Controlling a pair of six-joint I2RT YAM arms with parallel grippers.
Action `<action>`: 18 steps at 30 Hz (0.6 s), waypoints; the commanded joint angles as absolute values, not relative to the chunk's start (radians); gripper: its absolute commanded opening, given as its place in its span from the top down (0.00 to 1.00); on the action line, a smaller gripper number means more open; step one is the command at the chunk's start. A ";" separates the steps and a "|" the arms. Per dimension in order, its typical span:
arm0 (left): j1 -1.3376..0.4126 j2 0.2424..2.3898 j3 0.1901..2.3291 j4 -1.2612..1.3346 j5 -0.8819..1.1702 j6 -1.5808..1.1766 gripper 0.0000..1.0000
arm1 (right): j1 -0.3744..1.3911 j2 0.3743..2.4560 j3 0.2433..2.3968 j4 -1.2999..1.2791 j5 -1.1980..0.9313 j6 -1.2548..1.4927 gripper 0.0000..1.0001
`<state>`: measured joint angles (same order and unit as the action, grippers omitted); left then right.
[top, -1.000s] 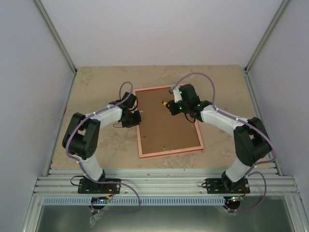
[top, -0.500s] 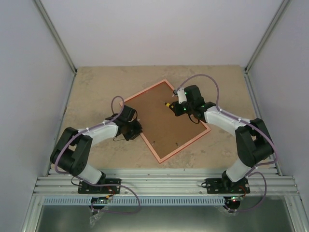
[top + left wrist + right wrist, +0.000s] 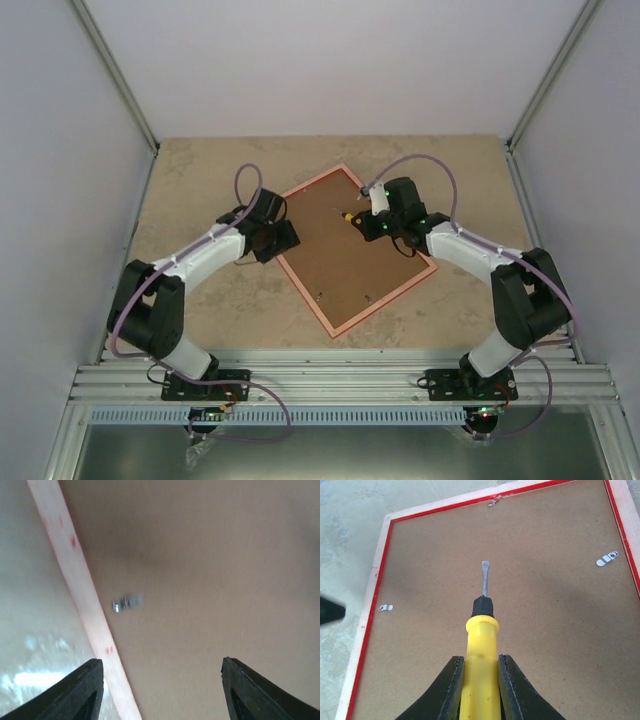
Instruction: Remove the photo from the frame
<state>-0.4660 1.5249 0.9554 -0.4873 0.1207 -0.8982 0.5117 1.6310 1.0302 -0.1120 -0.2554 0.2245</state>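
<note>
The frame (image 3: 385, 305) lies face down and diagonal on the table, its pinkish back edge (image 3: 75, 585) around a brown backing board (image 3: 345, 265). The photo is hidden under that board. My left gripper (image 3: 280, 238) hovers open over the frame's left edge, fingertips wide apart (image 3: 161, 662), with a small metal clip (image 3: 126, 602) ahead of them and nothing between them. Over the board's far part, my right gripper (image 3: 372, 222) is shut on a yellow-handled screwdriver (image 3: 481, 645), whose flat blade points across the board.
Further metal clips (image 3: 607, 559) (image 3: 385, 608) sit on the backing board (image 3: 545, 605) along the red-lined rim (image 3: 377, 575). The beige stone tabletop (image 3: 200, 170) is walled in by pale panels on three sides. A metal rail (image 3: 340, 380) runs along the near edge.
The frame has swung from nearly square to diagonal. My left gripper has moved up along the frame's left edge and opened. The right gripper still holds the screwdriver, almost in place.
</note>
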 commanded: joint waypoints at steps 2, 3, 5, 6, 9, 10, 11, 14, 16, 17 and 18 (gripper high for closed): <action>-0.423 1.632 1.154 -0.609 -0.051 -0.578 0.29 | 0.505 1.561 0.992 -0.095 -0.248 0.217 1.00; -0.421 1.660 1.205 -0.615 -0.064 -0.534 0.29 | 0.505 1.555 0.985 -0.096 -0.246 0.218 1.00; -0.417 1.727 1.285 -0.635 -0.098 -0.457 0.27 | 0.505 1.546 0.973 -0.098 -0.244 0.223 1.00; -0.416 1.759 1.319 -0.640 -0.120 -0.425 0.26 | 0.505 1.539 0.968 -0.100 -0.245 0.226 1.00; -0.400 1.844 1.399 -0.625 -0.137 -0.346 0.23 | 0.505 1.524 0.954 -0.105 -0.242 0.232 0.99; -0.393 1.874 1.427 -0.623 -0.134 -0.319 0.22 | 0.505 1.517 0.949 -0.106 -0.241 0.232 1.00; -0.384 1.902 1.458 -0.626 -0.130 -0.298 0.21 | 0.505 1.511 0.944 -0.108 -0.238 0.233 0.99; -0.363 1.980 1.542 -0.625 -0.110 -0.231 0.19 | 0.505 1.491 0.929 -0.117 -0.235 0.233 1.00; -0.349 2.024 1.588 -0.617 -0.086 -0.200 0.18 | 0.505 1.480 0.918 -0.121 -0.234 0.234 0.99; -0.340 2.046 1.613 -0.618 -0.078 -0.187 0.18 | 0.505 1.475 0.915 -0.126 -0.234 0.235 0.99; -0.336 2.066 1.632 -0.617 -0.073 -0.173 0.17 | 0.505 1.472 0.912 -0.129 -0.234 0.236 0.99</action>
